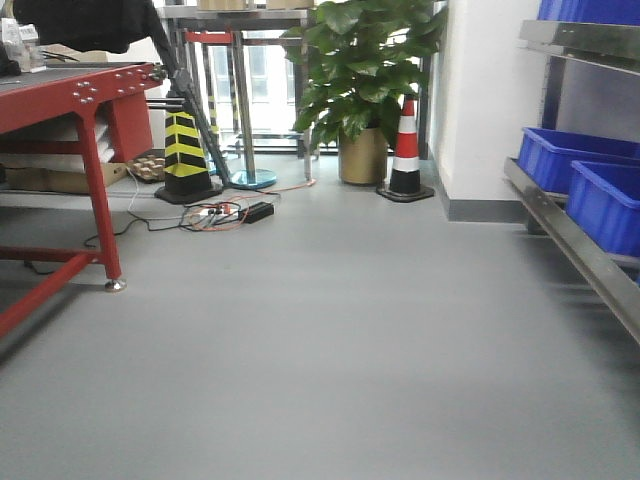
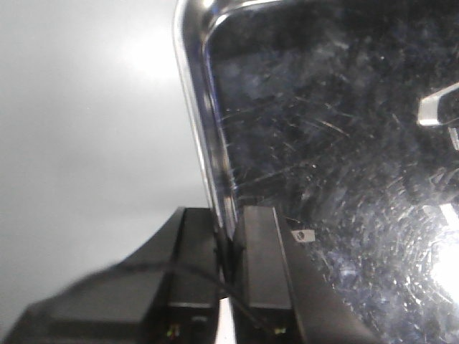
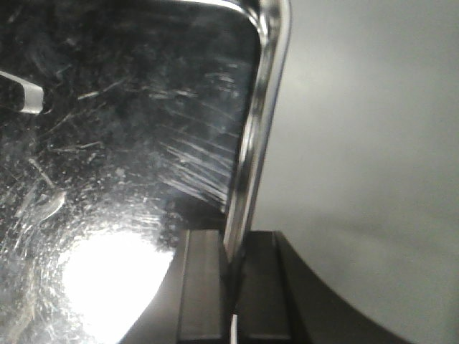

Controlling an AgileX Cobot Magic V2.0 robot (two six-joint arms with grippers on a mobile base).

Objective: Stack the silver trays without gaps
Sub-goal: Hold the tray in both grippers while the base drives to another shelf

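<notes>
A silver tray (image 2: 323,143) fills the right of the left wrist view, its scratched shiny floor facing the camera and its left rim running top to bottom. My left gripper (image 2: 229,240) is shut on that left rim, one finger outside and one inside the tray. The same kind of silver tray (image 3: 122,136) fills the left of the right wrist view. My right gripper (image 3: 233,247) is shut on its right rim. Grey surface lies beyond both rims. No tray or gripper shows in the exterior front view.
The exterior front view shows a grey floor, a red steel frame (image 1: 90,140) at left, a yellow-black cone (image 1: 185,155), cables (image 1: 225,213), a potted plant (image 1: 360,90), an orange-white cone (image 1: 406,150) and blue bins (image 1: 585,185) on a steel shelf at right.
</notes>
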